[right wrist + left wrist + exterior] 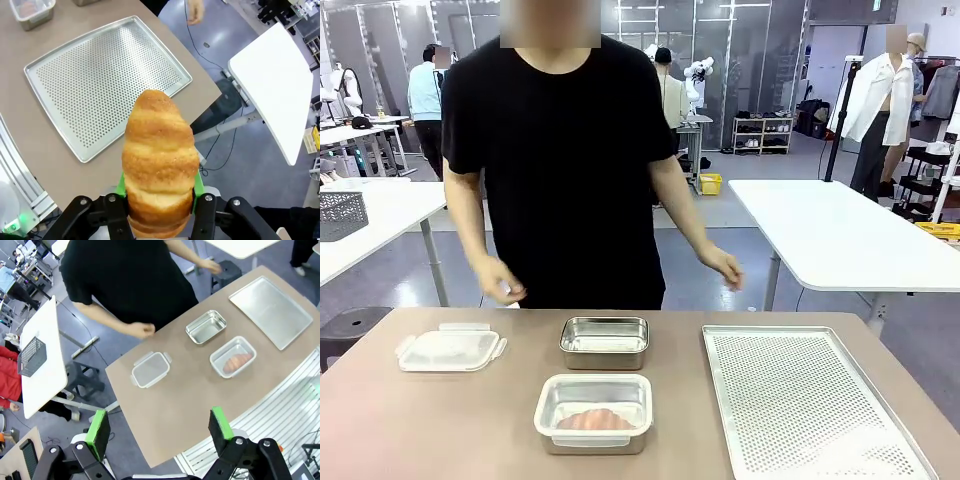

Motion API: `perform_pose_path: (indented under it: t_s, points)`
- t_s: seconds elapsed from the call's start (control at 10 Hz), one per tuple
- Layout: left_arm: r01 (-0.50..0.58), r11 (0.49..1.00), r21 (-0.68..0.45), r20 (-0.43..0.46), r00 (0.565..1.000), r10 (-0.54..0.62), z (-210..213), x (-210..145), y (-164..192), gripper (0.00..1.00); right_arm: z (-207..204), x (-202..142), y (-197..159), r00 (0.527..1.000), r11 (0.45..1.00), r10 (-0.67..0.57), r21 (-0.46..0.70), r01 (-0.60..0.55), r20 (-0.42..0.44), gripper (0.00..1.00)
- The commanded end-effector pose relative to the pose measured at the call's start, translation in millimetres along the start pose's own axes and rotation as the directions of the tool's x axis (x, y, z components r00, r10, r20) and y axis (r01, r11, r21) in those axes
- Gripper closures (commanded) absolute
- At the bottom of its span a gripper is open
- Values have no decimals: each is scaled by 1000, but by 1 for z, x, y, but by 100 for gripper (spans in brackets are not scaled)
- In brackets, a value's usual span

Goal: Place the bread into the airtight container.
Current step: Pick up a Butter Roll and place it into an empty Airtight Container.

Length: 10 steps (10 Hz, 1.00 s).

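Bread [159, 160] sits clamped by its base in the right pincer [159, 189], with the perforated tray [107, 80] on the tabletop [15, 90] beyond. Left pincer [159, 425] gapes wide, empty, high up, well short of the empty steel container [206, 326].

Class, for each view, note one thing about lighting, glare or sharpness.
Front view: even light, soft shine on the empty metal container. Left wrist view: whole table tilted, baking tray gleams dully. Right wrist view: bread close, sharp, evenly lit.
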<state>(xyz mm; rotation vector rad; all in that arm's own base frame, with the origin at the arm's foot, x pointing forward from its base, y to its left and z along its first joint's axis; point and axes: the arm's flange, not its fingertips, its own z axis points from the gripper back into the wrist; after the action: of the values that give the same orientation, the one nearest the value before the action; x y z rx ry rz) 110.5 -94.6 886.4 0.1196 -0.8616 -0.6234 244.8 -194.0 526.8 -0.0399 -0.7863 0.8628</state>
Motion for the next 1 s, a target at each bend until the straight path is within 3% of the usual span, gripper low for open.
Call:
perform_pose_path:
  t_s: [0.0, 0.3, 0.5, 0.9]
  points:
    - [3, 1000, -2, 22, 1000, -3, 9, -3, -5, 0, 1, 0, 0, 1000, 1000, -19, -11, 19, -7, 48]
    - [3, 1000, -2, 22, 1000, -3, 9, -3, -5, 0, 0, 0, 0, 1000, 1000, -1, 0, 1, -1, 48]
    - [3, 1000, -2, 22, 1000, -3, 9, -3, -5, 0, -23, 59, 10, 984, 976, 180, 118, -180, 11, 48]
    - [3, 1000, -2, 22, 1000, -3, 9, -3, -5, 0, -87, 196, 28, 922, 891, 387, 252, -377, 12, 48]
